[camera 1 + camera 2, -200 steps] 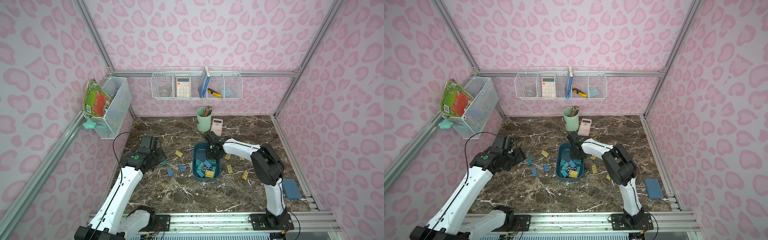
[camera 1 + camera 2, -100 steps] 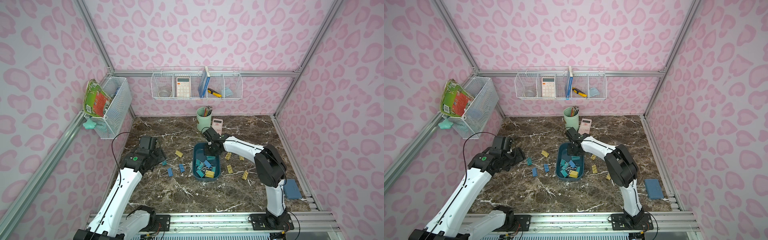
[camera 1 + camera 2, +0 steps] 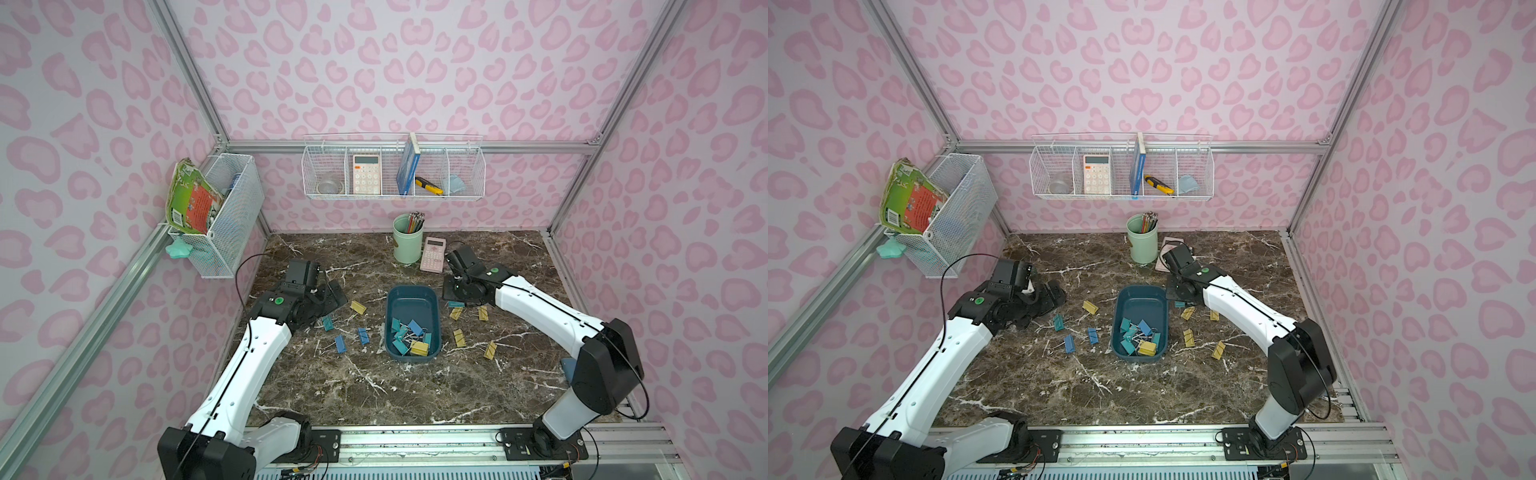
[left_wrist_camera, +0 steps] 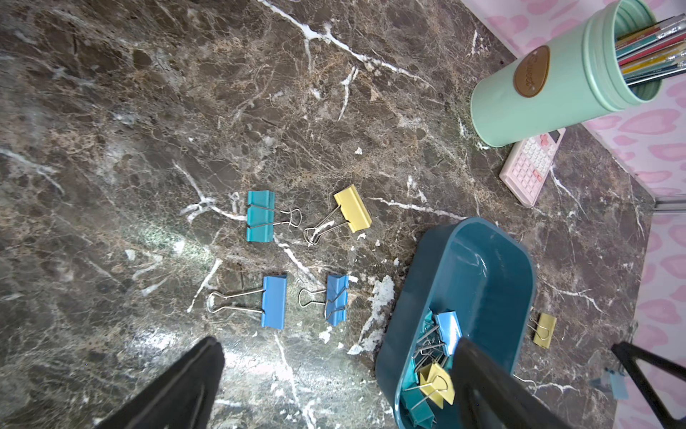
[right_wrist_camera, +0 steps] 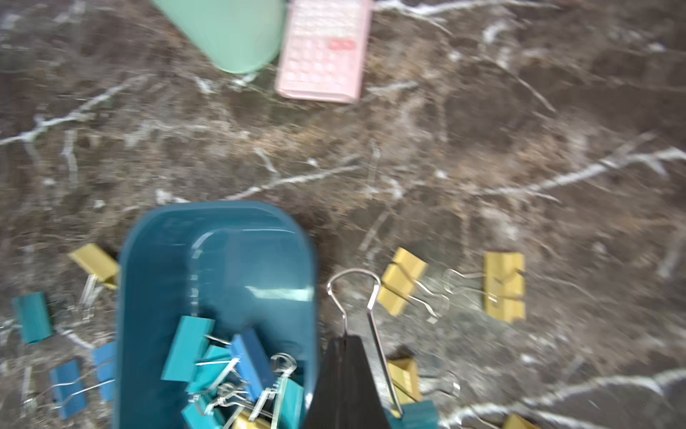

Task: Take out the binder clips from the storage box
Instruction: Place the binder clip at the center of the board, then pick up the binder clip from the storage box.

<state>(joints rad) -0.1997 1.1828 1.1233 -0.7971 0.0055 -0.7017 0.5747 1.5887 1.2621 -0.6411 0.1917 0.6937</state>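
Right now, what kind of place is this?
Probably a robot practice booth made up like a desk: a pencil cup, a calculator and hanging wire baskets.

1. The left arm [image 3: 257, 357] and right arm [image 3: 540, 307] had white shells on their long links and black housings at the joints.
2. A thin black cable [image 3: 236, 277] ran along each.
3. A green dot [image 3: 277, 300] marked each black wrist housing.
4. The left gripper [image 4: 337, 341] had fingers [image 4: 185, 386] that were black, flat and tapering.
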